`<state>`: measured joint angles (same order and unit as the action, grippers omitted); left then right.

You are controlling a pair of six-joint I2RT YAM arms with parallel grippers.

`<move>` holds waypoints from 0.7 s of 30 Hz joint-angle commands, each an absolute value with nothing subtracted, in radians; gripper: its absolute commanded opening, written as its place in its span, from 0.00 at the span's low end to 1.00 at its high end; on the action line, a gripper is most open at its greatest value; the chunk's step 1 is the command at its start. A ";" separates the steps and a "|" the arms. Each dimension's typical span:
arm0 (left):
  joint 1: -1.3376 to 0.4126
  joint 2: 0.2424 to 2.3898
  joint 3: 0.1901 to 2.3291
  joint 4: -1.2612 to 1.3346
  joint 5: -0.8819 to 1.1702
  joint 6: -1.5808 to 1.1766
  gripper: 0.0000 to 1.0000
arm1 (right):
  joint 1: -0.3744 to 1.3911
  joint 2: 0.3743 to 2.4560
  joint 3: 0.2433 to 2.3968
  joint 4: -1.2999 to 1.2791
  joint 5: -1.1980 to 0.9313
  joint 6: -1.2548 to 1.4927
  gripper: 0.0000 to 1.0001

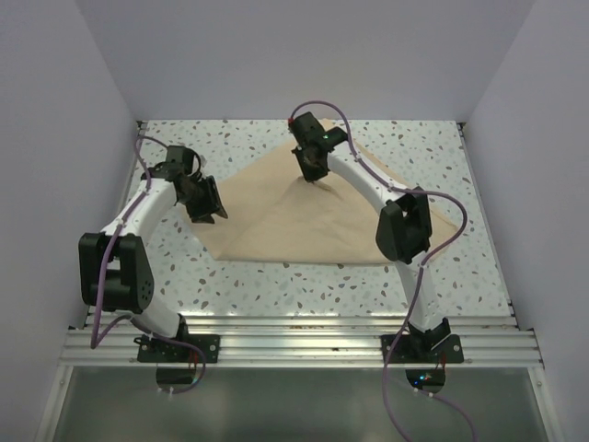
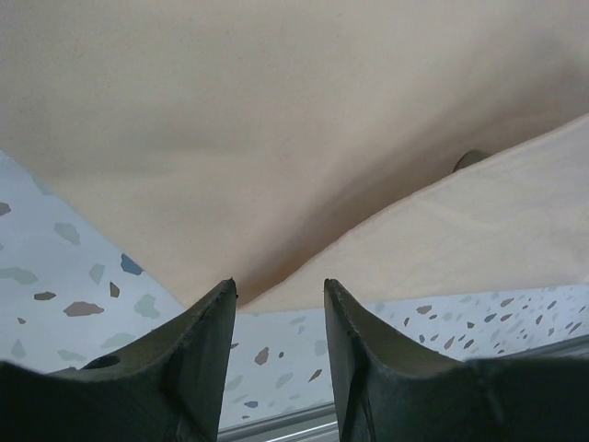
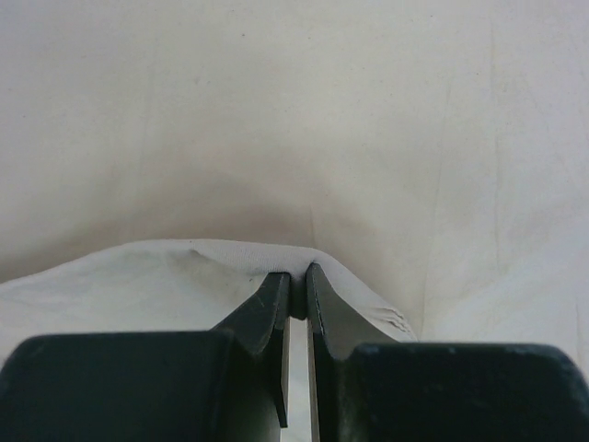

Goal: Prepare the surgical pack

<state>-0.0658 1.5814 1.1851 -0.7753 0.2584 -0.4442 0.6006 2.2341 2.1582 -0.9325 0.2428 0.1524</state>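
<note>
1. The tan cloth [image 1: 304, 226] lies spread across the middle of the worktop [image 1: 276, 281].
2. The right tool [image 1: 313, 173] is clamped on a pinched fold toward the cloth's far corner.
3. The left tool [image 1: 208, 214], jaws apart and empty, sits at the cloth's left corner and is the nearer arm to it.

Table [image 1: 276, 287]: white top speckled with grey, brown and blue-green chips, spans enclosure wall to wall. Walls [image 1: 55, 101]: plain pale lilac-grey at left, back and right, meeting table at its edges. Rail [image 1: 304, 343]: ribbed silver metal, runs full width along near table edge. Panel [image 1: 294, 405]: dull grey, faintly reflective sheet on near side of rail.
</note>
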 commanded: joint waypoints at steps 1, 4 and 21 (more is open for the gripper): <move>-0.046 1.592 1.253 -0.755 0.273 -0.439 0.48 | 0.588 2.261 2.186 -0.922 0.213 0.123 0.00; -0.035 1.609 1.282 -0.762 0.271 -0.437 0.49 | 0.566 2.292 2.200 -0.933 0.203 0.132 0.00; -0.002 1.661 1.336 -0.755 0.276 -0.446 0.50 | 0.505 2.428 2.293 -0.974 0.183 0.135 0.00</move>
<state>-0.0090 1.6608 1.2861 -0.7738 0.2588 -0.4450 0.5167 2.4222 2.2345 -0.9569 0.1860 0.1452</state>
